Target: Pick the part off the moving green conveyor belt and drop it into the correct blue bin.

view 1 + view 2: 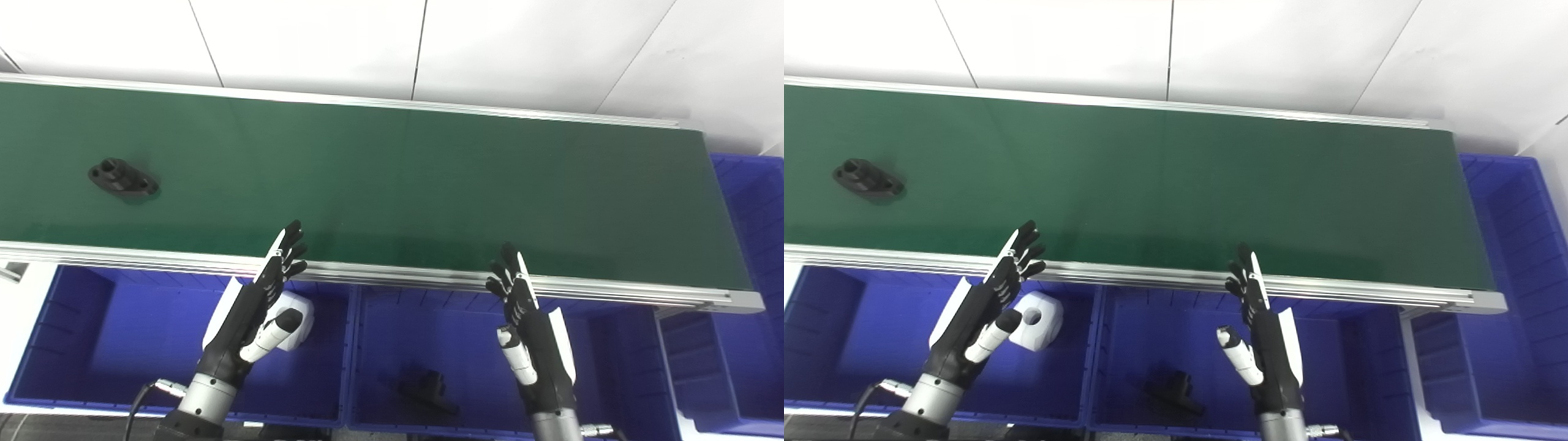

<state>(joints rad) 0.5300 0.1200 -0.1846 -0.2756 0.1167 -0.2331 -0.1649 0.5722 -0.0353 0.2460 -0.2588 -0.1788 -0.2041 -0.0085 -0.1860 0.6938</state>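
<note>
Left eye view
Left hand (254,318): raised over the left blue bin (79,343), palm edge-on, fingers (288,248) straight and spread, thumb apart from them; it holds nothing.
Right hand (533,334): raised over the middle blue bin (380,343), fingers (508,269) straight and slightly fanned, thumb out to the side; it holds nothing.
Black part (123,177): a flat flanged piece with holes, lying on the green conveyor belt (398,184), well to the left of the left hand's fingertips and beyond them, apart from both hands.
Belt rail (392,275): the metal near edge of the belt passes just behind both sets of fingertips.
White part (297,315): in the left bin, just behind the left hand's thumb and partly hidden by it.
Dark part in middle bin (425,386): on the bin floor, below and to the left of the right hand's thumb.
Right blue bin (750,245): at the belt's end, well to the right of the right hand's fingers.

Right eye view
Left hand (980,315): same open pose, fingertips over the rail.
Right hand (1268,349): open, fingertips at the rail.
Black part (868,177): on the belt, far left of the left fingertips, near the picture's edge.
White part (1035,318): shows more fully here, with a round hole in its face, just right of the left thumb tip.
Dark part in middle bin (1176,389): between the two hands, lower than both thumbs.
</note>
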